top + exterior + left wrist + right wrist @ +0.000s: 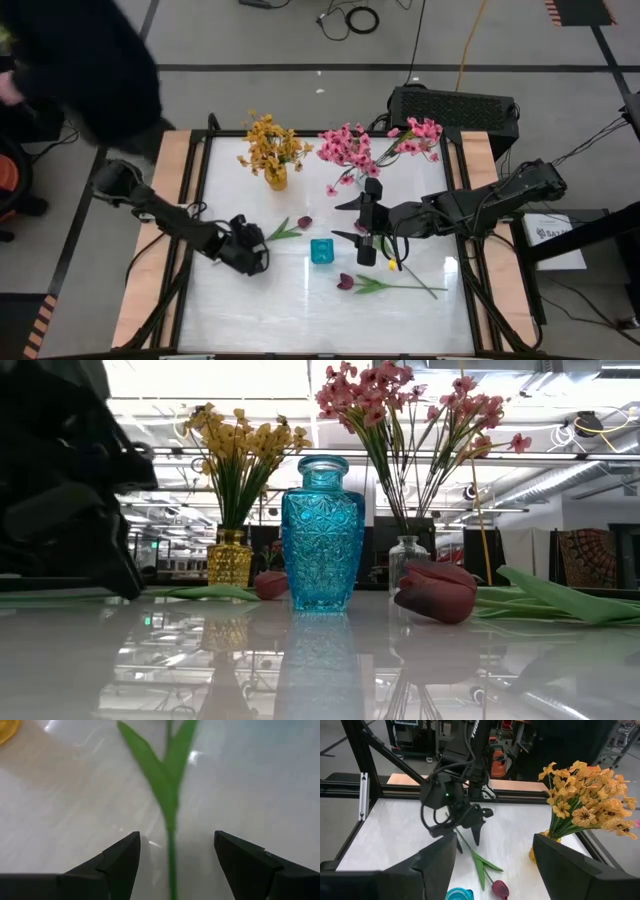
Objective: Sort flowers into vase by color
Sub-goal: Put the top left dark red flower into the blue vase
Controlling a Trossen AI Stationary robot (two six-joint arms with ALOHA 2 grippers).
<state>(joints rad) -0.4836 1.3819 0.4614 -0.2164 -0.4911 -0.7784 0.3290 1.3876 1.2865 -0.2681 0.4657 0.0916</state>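
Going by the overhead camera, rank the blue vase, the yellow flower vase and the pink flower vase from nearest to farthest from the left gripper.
From the left gripper, open around a tulip stem:
1. Blue vase, at table centre, on the gripper's right.
2. Yellow flower vase, toward the table's far edge.
3. Pink flower vase, far edge, on the right arm's side.

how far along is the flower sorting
Mostly done: yellow flowers stand in the yellow vase and pink flowers in the clear vase. In hand: the left gripper is open around the stem of one maroon tulip lying on the table. Left: all three tulips, including the one under the right gripper; the blue vase is empty. The right gripper hovers open.
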